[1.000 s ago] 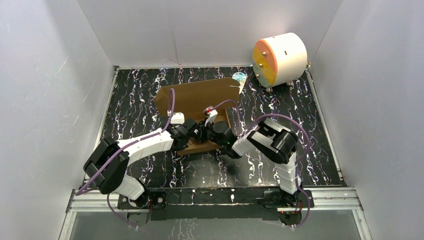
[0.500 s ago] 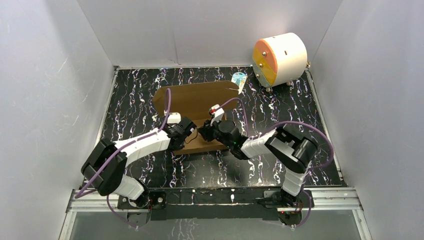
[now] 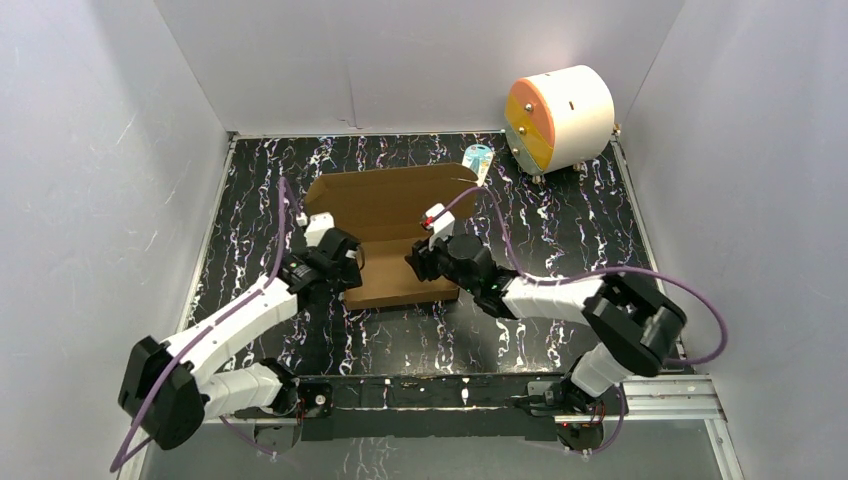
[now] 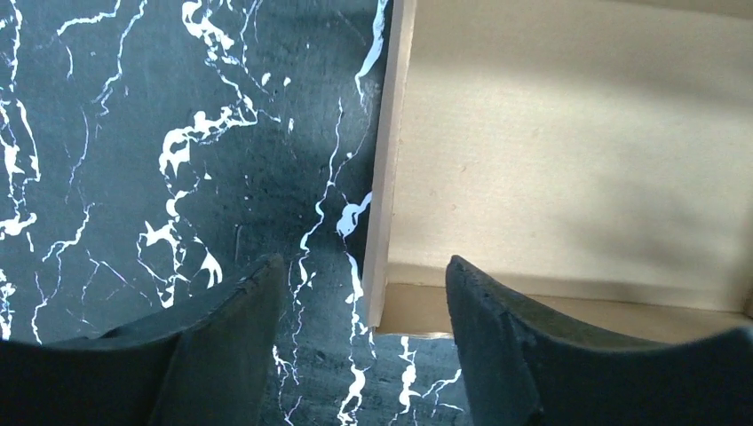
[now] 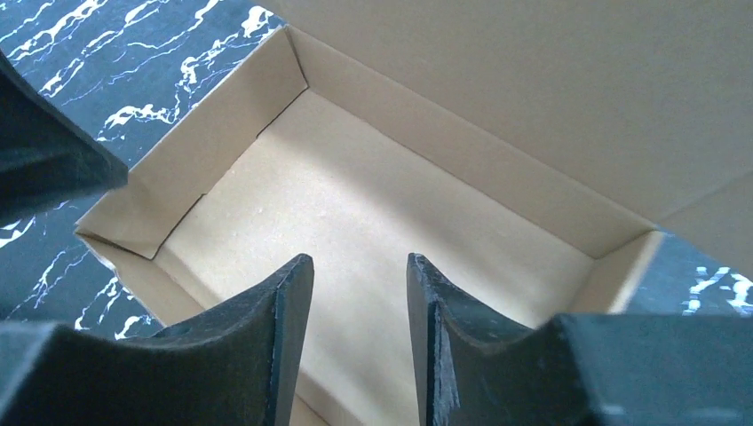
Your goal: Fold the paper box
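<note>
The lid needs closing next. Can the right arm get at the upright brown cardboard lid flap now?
Probably yes: the right gripper hangs open over the tray of the brown cardboard box, and its lid flap stands just behind with nothing between.

The right gripper (image 5: 359, 264) hangs over the paper box (image 5: 373, 191), its two black fingers (image 5: 271, 346) set apart with only air between them, above the near part of the box floor. The box is a shallow brown cardboard tray with low upright walls and a bare floor. Along its far side a broad cardboard panel (image 5: 533, 80) rises out of view. Black white-veined marble table (image 5: 160, 53) shows beyond the box's left walls. A dark blurred shape (image 5: 44, 151) sits just outside the box's left corner; it is the left gripper.
</note>
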Available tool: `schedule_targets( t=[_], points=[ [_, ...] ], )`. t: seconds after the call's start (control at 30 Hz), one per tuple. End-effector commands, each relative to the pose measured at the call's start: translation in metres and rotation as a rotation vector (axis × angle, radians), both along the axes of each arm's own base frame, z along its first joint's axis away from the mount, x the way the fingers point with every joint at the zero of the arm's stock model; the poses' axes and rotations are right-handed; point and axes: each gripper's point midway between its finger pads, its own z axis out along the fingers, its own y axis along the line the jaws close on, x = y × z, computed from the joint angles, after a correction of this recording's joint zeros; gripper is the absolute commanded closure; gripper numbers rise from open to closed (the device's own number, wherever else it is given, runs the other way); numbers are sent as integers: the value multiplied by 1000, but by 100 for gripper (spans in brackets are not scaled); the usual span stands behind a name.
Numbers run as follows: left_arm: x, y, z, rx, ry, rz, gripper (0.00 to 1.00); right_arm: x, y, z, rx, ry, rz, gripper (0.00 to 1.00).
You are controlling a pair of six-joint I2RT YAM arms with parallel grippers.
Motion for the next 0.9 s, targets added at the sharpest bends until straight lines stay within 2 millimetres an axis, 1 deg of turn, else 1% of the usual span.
schedule_targets(
  t=[0.0,0.07,0.17,0.2,0.33,0.4,0.5,0.57,0.6,0.67,0.8,0.87],
  points=[
    [7,8,33,-67,-65,-24,32,4,-28,27,-107,-84,-30,46],
    [11,17,43,-88,-93,-22,29,5,-43,37,-150,-87,-41,39],
    [17,30,61,-118,-141,-18,23,14,-69,49,-183,-57,-68,34],
    [21,34,68,-129,-157,-19,21,18,-78,55,-177,-50,-75,33],
    [36,47,90,-145,-202,-33,18,35,-112,87,-184,-114,-109,30],
    [46,54,100,-157,-229,-36,16,40,-122,100,-166,-131,-84,27],
    [64,55,118,-215,-275,-59,16,53,-140,113,-154,-130,-88,26],
    [75,56,122,-231,-281,-85,16,60,-148,119,-149,-147,-89,25],
    [80,56,124,-245,-276,-96,16,66,-156,122,-140,-153,-95,24],
    [87,58,132,-258,-283,-112,16,69,-158,131,-103,-167,-37,24],
    [98,63,147,-256,-325,-164,15,76,-153,140,-79,-199,53,24],
    [103,63,147,-264,-323,-186,15,81,-149,141,-82,-221,92,24]
  ],
)
